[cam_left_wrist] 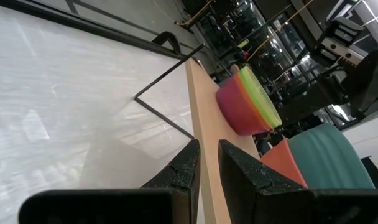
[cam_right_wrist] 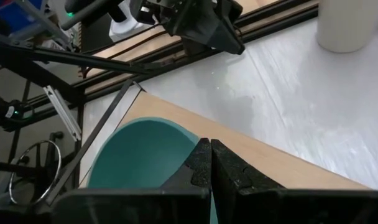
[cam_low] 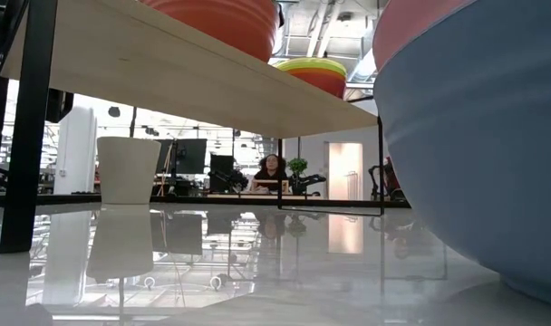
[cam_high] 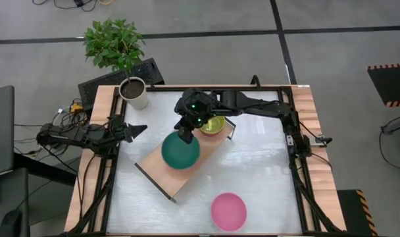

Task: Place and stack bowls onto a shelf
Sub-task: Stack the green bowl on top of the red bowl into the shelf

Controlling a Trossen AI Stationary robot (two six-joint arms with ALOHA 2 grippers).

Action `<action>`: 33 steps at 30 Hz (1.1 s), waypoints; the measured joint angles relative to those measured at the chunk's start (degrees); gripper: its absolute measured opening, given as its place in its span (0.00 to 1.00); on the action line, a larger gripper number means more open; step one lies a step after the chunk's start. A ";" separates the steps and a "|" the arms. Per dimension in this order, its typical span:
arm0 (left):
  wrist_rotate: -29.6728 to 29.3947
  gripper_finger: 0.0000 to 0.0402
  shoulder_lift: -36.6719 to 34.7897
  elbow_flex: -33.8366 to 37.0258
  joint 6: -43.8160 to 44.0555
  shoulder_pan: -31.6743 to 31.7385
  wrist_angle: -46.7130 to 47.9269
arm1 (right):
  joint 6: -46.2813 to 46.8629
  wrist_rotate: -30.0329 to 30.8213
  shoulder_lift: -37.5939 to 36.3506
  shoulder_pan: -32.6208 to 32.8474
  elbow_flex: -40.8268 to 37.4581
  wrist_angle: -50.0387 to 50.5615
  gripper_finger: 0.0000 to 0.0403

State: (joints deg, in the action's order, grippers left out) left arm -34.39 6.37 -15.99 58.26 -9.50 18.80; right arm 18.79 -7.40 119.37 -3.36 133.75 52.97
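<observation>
Two bowl stacks on the shelf; pink bowl apart on the table.
Right gripper, fingers pressed together, holds the teal bowl's rim. Yellow-green bowl sits beside it. Left gripper, fingers nearly together, waits near the white pot.

Grey floor marked with dark lines surrounds the table; beyond it, seemingly desks with monitors.
</observation>
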 joint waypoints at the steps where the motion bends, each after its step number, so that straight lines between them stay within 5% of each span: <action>1: 0.00 0.11 0.00 0.00 0.00 0.00 0.10 | 0.00 -0.02 0.00 0.00 0.00 0.00 0.05; 26: -0.12 0.11 -0.02 0.00 0.00 0.00 0.35 | -0.85 -0.06 3.56 1.45 -0.11 -0.45 0.05; 33: -1.06 0.11 -0.02 0.00 0.00 0.00 0.83 | -0.68 -0.02 -1.50 1.68 -0.02 -1.94 0.05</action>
State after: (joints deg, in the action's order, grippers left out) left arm -35.45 6.35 -15.99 58.26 -9.50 19.63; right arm 18.11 -7.42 117.87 -1.67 133.73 51.03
